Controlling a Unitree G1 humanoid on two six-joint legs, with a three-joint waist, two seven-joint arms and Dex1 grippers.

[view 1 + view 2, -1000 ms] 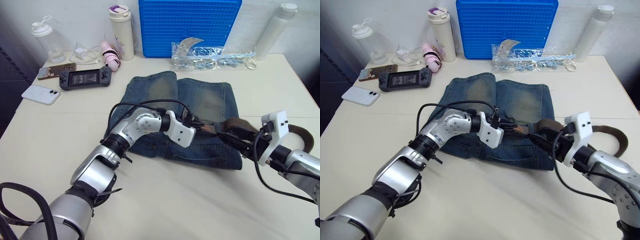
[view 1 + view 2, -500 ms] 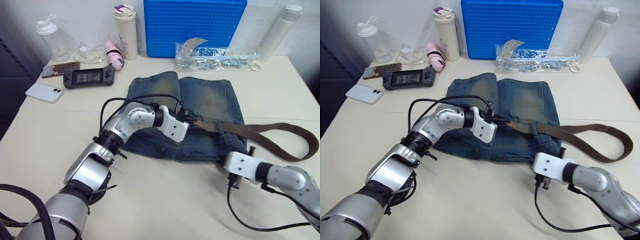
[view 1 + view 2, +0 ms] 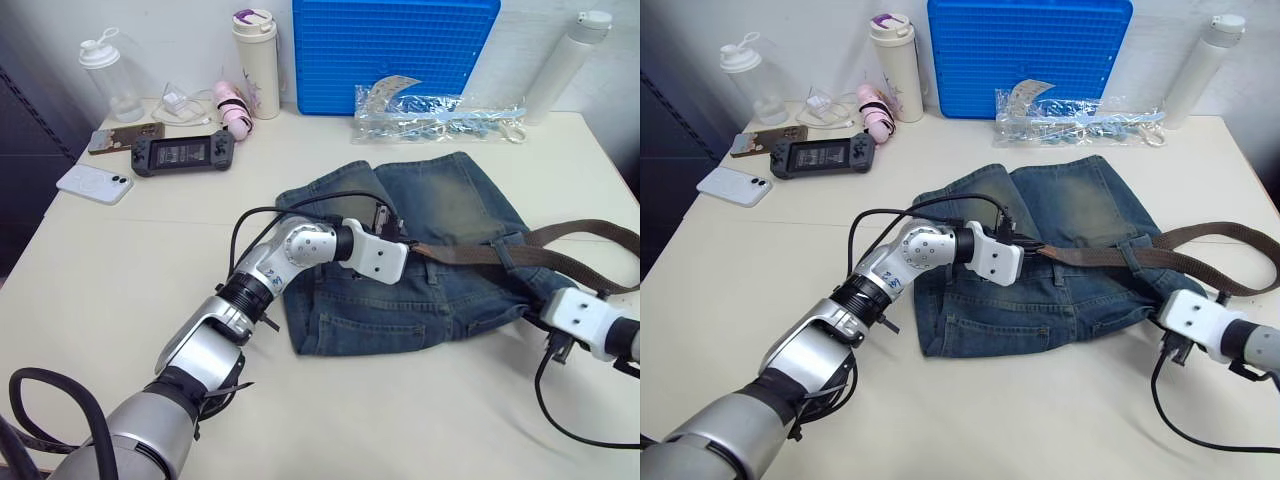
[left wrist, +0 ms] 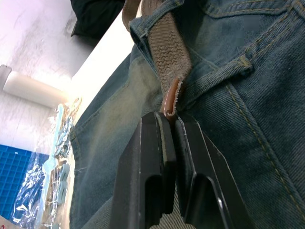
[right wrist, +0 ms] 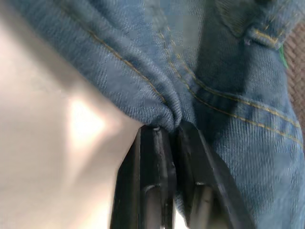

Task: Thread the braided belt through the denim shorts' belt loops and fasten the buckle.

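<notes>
Left hand (image 4: 170,125) pinches the leather tip of the braided belt (image 3: 470,253) over the waistband of the denim shorts (image 3: 440,290), which lie mid-desk (image 3: 120,300). Right hand (image 5: 167,131) clamps a fold of denim at the shorts' right edge. Advise steady tension, keeping the tip flat and aligned with the next of the belt loops (image 4: 217,75)

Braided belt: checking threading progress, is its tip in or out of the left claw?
In. The left claw is shut on the braided belt tip, over the denim shorts.
</notes>
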